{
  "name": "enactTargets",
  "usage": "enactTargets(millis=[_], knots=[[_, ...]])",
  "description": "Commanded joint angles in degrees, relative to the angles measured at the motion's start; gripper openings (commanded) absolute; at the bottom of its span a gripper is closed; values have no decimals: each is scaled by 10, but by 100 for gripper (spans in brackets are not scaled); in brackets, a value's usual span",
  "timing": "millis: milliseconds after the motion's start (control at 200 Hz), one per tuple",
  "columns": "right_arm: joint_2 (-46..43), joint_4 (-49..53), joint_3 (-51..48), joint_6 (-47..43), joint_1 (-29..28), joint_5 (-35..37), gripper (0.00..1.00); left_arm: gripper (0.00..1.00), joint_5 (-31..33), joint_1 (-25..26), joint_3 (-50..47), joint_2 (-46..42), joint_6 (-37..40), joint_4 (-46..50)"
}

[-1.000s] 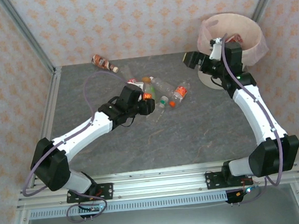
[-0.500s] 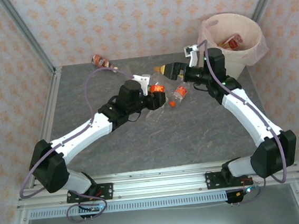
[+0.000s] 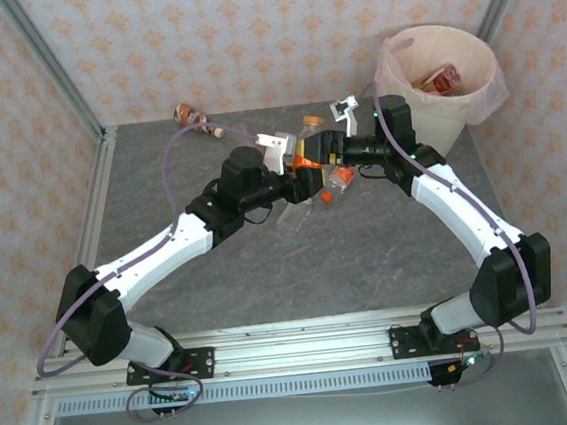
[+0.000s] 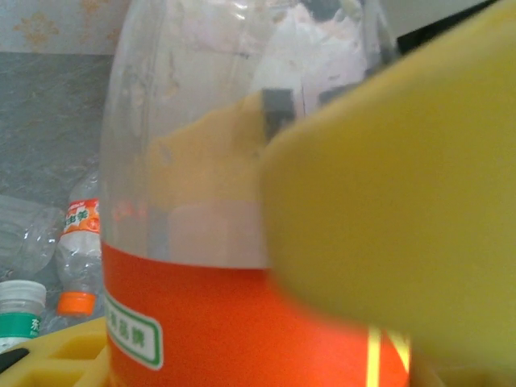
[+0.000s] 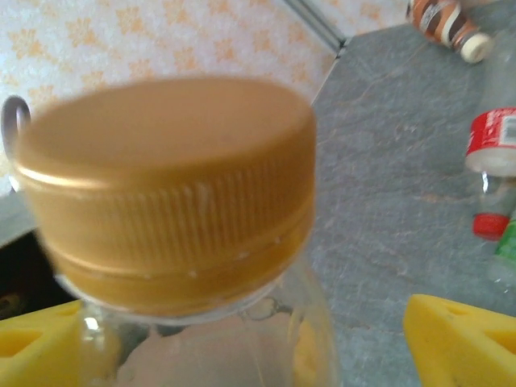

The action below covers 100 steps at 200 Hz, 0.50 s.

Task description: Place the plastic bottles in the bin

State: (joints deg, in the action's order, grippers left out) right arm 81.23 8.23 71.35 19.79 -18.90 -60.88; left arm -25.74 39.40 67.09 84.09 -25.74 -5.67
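My left gripper (image 3: 298, 176) is shut on an orange-labelled clear bottle (image 3: 306, 162) and holds it upright above the table. The bottle's gold cap (image 3: 311, 122) points up. My right gripper (image 3: 326, 150) reaches in from the right and stands open around the bottle's upper part. In the right wrist view the cap (image 5: 169, 185) sits between the yellow fingers (image 5: 459, 339), with a gap on the right side. The orange label (image 4: 201, 314) takes up the lower middle of the left wrist view. The bin (image 3: 474, 99) stands at the far right with a red-labelled bottle (image 3: 437, 80) inside.
A clear bottle with an orange cap (image 3: 336, 181) and another clear one (image 3: 293, 211) lie under the grippers. A brown bottle (image 3: 192, 114) lies at the back wall. The left wrist view has more bottles (image 4: 79, 242) on the table, and the right wrist view a red-labelled one (image 5: 496, 145).
My right arm swung from the bin leftwards to the held bottle, and its jaws have narrowed a little. My left gripper raised the orange-labelled bottle off the table and turned it upright.
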Motion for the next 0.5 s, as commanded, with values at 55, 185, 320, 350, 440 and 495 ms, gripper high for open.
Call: enactTargets(millis=[55, 185, 320, 350, 440, 495], knots=[[11, 43, 29, -27, -8, -19, 80, 52, -24, 5, 25, 14, -8, -31], [5, 30, 27, -13, -8, 8, 68, 52, -26, 5, 24, 15, -5, -26], [5, 14, 28, 2, -9, 30, 57, 56, -21, 5, 24, 15, -5, -15], [6, 11, 28, 3, -9, 34, 54, 60, -18, 5, 24, 14, -6, -13], [6, 4, 27, 12, -9, 57, 49, 76, -10, 4, 19, 11, -13, -12], [9, 7, 31, 21, -8, 75, 48, 85, -9, 2, 7, 4, -20, -29]])
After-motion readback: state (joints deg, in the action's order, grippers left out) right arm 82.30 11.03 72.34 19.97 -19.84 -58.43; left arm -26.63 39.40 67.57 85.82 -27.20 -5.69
